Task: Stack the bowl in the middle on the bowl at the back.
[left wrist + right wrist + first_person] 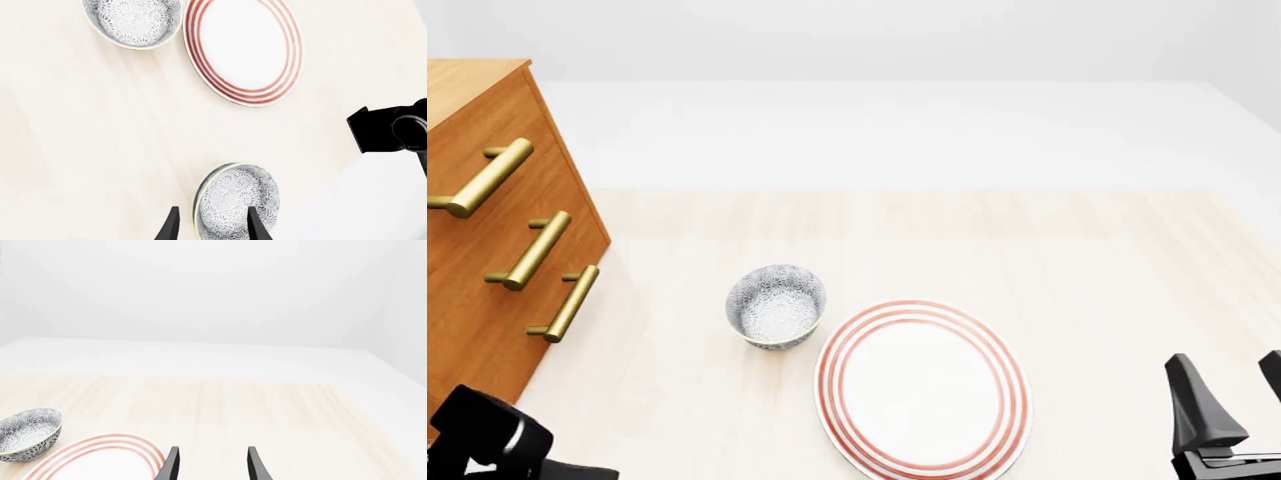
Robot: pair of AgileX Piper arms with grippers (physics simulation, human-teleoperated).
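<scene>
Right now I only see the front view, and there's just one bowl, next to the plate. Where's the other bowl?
Observer: It's below your picture's edge. The left wrist view shows the second bowl right at the left jaws.
Operator: Are they holding it?
Observer: No, they're open. One fingertip overlaps it, and the bowl stands upright on the table.
Operator: And the right jaws?
Observer: The right wrist view shows them open, with only bare table between.

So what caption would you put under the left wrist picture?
Left hand open around the rim of one speckled bowl, above the table with a second bowl and red-ringed plate.
</scene>
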